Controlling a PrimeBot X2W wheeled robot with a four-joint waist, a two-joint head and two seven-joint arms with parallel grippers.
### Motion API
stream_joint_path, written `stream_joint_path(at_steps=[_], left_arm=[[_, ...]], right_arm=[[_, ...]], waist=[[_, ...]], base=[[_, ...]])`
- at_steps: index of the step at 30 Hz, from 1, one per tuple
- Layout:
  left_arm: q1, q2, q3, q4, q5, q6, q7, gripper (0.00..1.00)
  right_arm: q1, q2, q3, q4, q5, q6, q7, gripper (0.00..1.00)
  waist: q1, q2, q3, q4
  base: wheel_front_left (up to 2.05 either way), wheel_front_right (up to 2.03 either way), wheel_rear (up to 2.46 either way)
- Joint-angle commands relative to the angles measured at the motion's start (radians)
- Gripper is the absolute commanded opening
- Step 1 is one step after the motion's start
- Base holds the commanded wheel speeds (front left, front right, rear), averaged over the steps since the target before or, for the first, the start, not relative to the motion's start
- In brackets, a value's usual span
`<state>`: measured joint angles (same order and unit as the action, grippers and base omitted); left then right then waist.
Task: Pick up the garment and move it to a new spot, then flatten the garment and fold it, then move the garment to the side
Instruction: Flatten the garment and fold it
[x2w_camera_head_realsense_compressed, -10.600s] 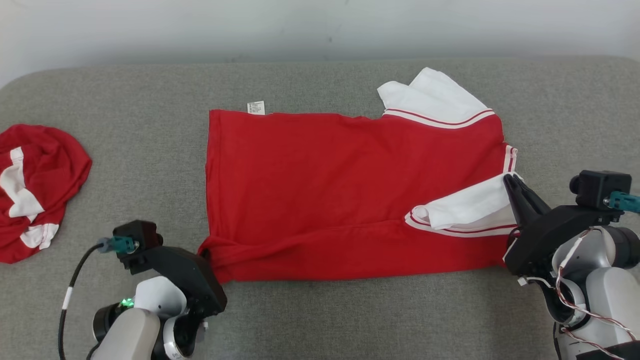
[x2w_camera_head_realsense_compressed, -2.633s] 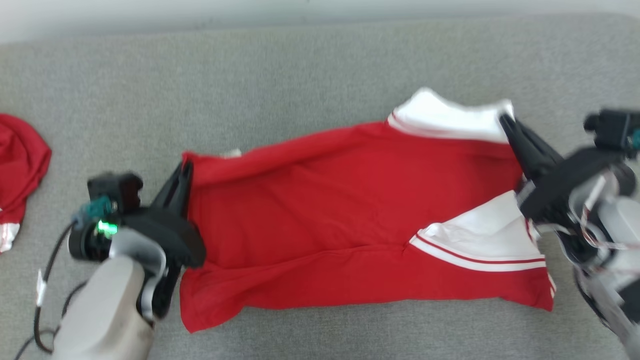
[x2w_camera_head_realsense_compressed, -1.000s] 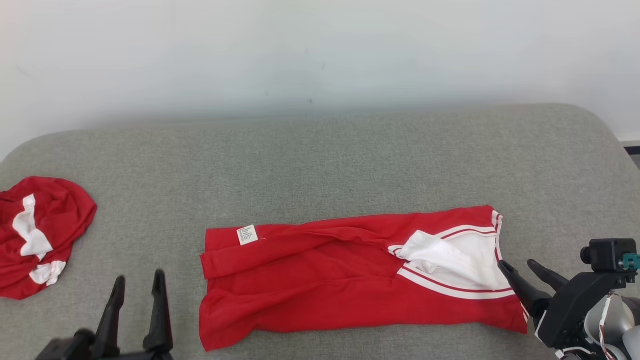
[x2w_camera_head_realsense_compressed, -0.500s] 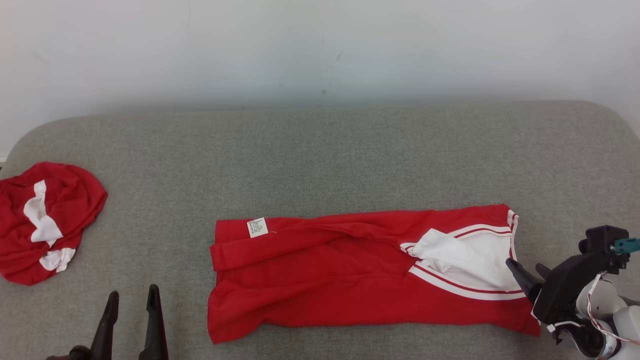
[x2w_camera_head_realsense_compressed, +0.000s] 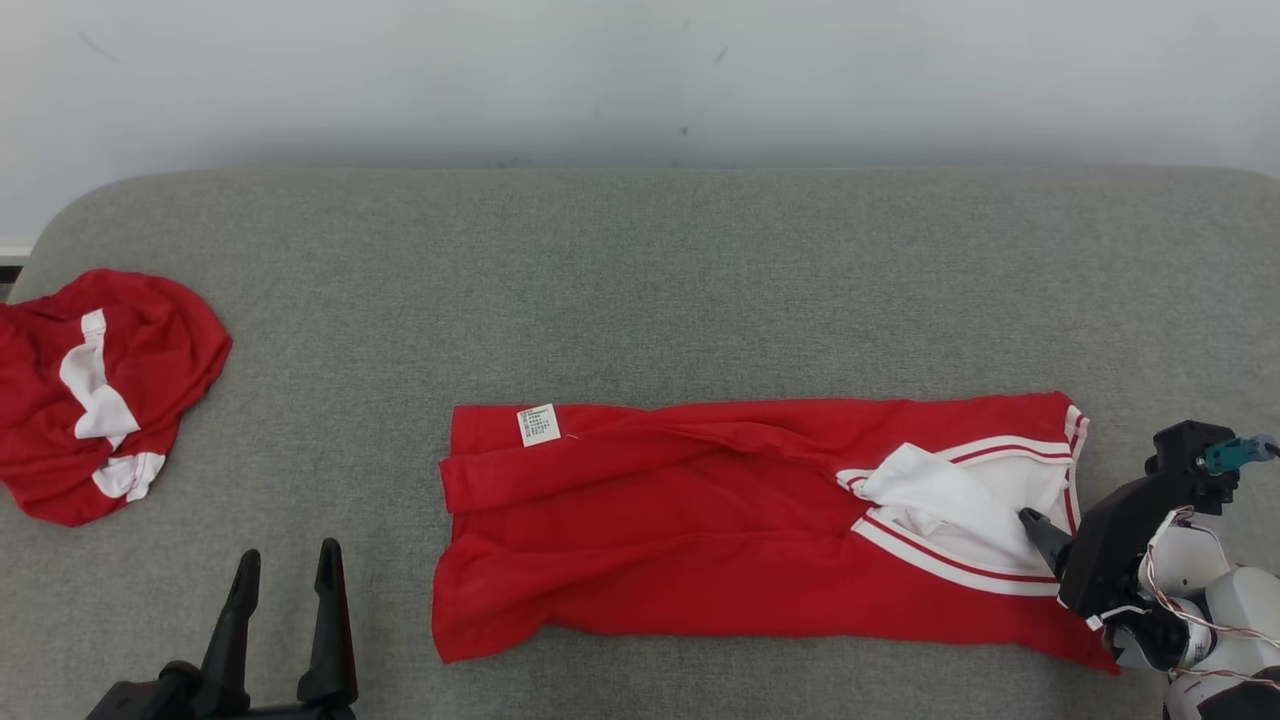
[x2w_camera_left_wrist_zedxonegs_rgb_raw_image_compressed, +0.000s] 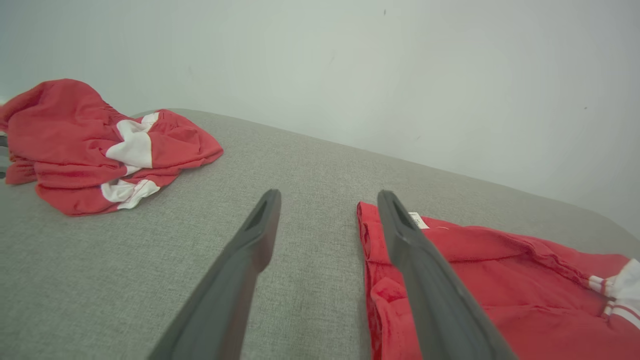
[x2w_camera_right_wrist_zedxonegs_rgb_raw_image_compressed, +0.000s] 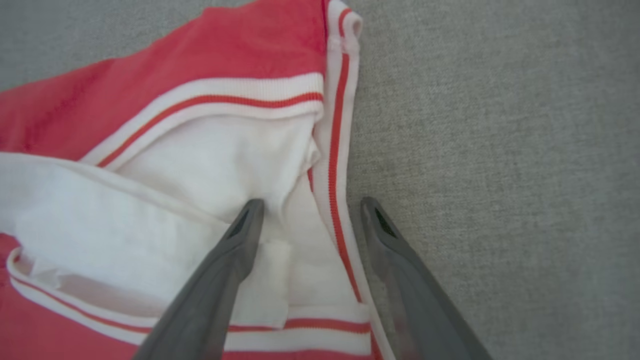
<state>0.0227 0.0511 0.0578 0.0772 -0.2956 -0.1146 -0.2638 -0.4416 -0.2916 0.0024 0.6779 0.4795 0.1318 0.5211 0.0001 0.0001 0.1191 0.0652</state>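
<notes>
Red garment (x2w_camera_head_realsense_compressed: 700, 530): lying flat on the grey padded surface (x2w_camera_head_realsense_compressed: 640, 280), long axis running straight from the left jaws to the right jaws.
Right jaws: wide, empty, straddling the striped white edge (x2w_camera_right_wrist_zedxonegs_rgb_raw_image_compressed: 336, 165). Nearer arm by far!
Left jaws: wide, empty, off beyond the hem end, apart from it.
Next fold, I'd say: end to end.
</notes>
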Motion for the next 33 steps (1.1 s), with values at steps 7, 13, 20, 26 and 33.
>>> stream_joint_path(at_steps=[7,13,20,26,33], left_arm=[[-0.020,-0.001,0.001,-0.001,-0.005,0.004,-0.001,1.00],[-0.024,-0.001,0.006,-0.005,-0.005,0.004,0.000,1.00],[-0.026,-0.001,0.003,-0.005,-0.006,0.003,-0.001,1.00],[-0.028,-0.001,-0.008,-0.004,-0.012,0.007,-0.001,1.00],[-0.023,-0.001,-0.013,0.003,-0.004,0.006,-0.001,1.00]], right_arm=[[-0.024,0.039,0.000,0.064,-0.020,-0.001,0.024,0.99],[-0.024,0.025,0.017,0.061,-0.031,0.000,0.022,0.00],[-0.039,-0.061,-0.077,0.066,-0.149,-0.003,-0.026,0.00],[-0.029,-0.134,-0.223,0.046,-0.343,-0.003,-0.040,0.00],[0.001,-0.092,-0.334,-0.038,-0.481,-0.003,-0.013,0.00]], waist=[[-0.0001,-0.0001,0.025,0.022],[-0.0001,-0.0001,0.025,0.016],[-0.0001,-0.0001,0.019,-0.001],[-0.0001,-0.0001,0.017,-0.011],[-0.0001,-0.0001,-0.003,-0.015]], base=[[0.00,0.00,0.00],[0.00,0.00,0.00],[0.00,0.00,0.00],[0.00,0.00,0.00],[0.00,0.00,0.00]])
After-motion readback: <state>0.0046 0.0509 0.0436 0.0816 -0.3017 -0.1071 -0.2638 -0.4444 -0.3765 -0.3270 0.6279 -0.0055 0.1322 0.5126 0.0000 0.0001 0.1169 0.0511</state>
